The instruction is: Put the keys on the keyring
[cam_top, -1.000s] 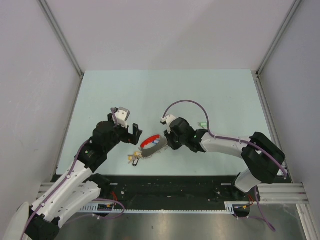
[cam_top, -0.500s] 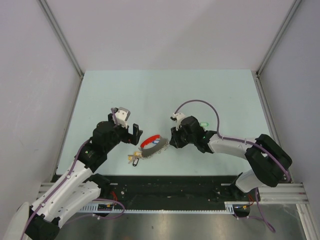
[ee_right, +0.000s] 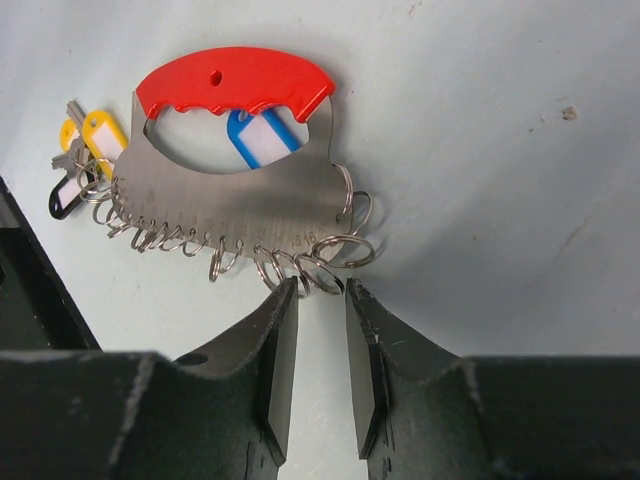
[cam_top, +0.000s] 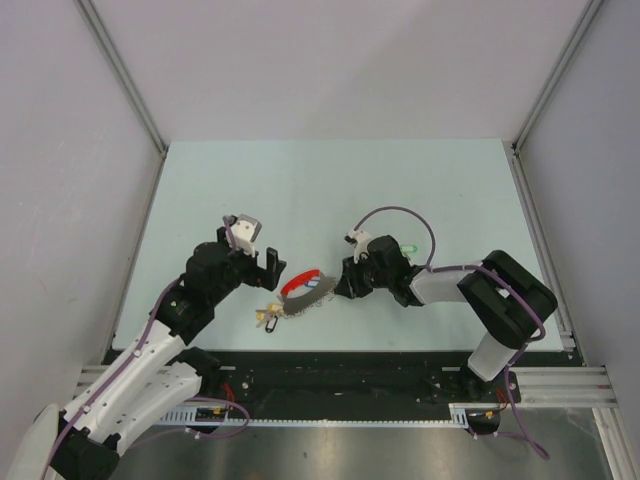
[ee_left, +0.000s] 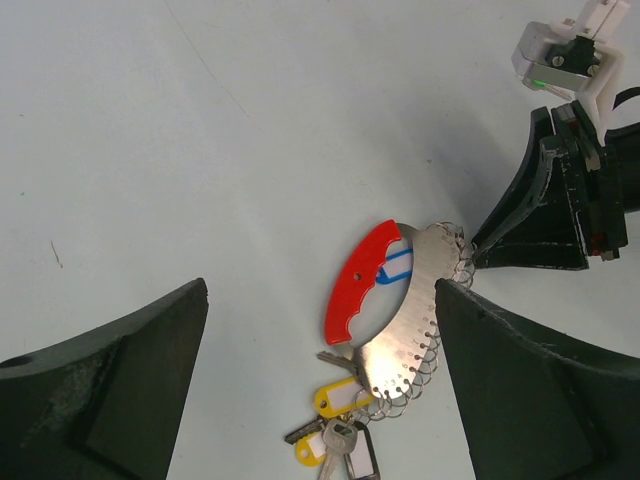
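The keyring [cam_top: 303, 292] is a silvery crescent plate [ee_right: 230, 195] with a red handle [ee_right: 235, 80] and a row of small split rings along its edge. It lies flat on the table. A blue key tag [ee_right: 262, 133] rests in the cut-out under the handle. Yellow and black tagged keys [ee_left: 345, 400] hang at one end. A small green key [cam_top: 407, 247] lies beside the right arm. My right gripper [ee_right: 320, 288] has its jaws a narrow gap apart with nothing between them, tips at the end rings. My left gripper [ee_left: 322, 290] hovers wide open over the keyring.
Pale green table [cam_top: 330, 190] with grey walls on three sides. A black rail [cam_top: 340, 375] runs along the near edge by the arm bases. The right arm's purple cable [cam_top: 400, 215] loops above its wrist.
The right gripper's jaws have parted a little and its wrist has drawn back to the right. The keyring and the left arm have not moved.
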### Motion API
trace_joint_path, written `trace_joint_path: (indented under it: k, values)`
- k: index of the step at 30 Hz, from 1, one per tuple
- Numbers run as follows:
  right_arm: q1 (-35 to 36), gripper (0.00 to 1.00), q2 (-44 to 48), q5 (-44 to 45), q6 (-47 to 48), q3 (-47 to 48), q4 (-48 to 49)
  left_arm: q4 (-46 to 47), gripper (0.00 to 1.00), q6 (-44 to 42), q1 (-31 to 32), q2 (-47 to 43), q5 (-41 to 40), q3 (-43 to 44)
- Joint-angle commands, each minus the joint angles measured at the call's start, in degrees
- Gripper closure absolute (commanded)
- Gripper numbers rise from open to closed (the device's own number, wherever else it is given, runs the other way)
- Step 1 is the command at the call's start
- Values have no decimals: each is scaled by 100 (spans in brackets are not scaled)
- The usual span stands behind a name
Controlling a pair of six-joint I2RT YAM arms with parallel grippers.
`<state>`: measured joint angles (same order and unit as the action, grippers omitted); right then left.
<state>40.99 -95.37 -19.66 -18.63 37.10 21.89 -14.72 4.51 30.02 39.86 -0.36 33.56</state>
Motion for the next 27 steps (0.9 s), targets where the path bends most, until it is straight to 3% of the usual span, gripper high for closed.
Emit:
trace_joint_path:
  k: [1, 6, 11, 16, 20, 27]
  values:
    - [-30, 69, -201, -275, -35, -45, 614, -22, 0, -3, -23, 22, 185, 54]
    - [-74, 78, -280, -345, -18, -115, 676, -31, 0, -12, -31, 40, 203, 54]
    - [-83, 99, 43, -381, 167, -98, 457, -22, 0, 6, -31, 40, 221, 72]
    - [31, 100, 685, -162, 807, 200, -593, 13, 0, 23, -31, 48, 387, 107]
    - [321, 100, 1187, 584, 1843, 736, -1537, 153, 0, 50, -31, 84, 686, 177]
    - [392, 100, 2363, 507, 2434, 878, -952, 496, 0, -3, -31, 242, 1292, 432]
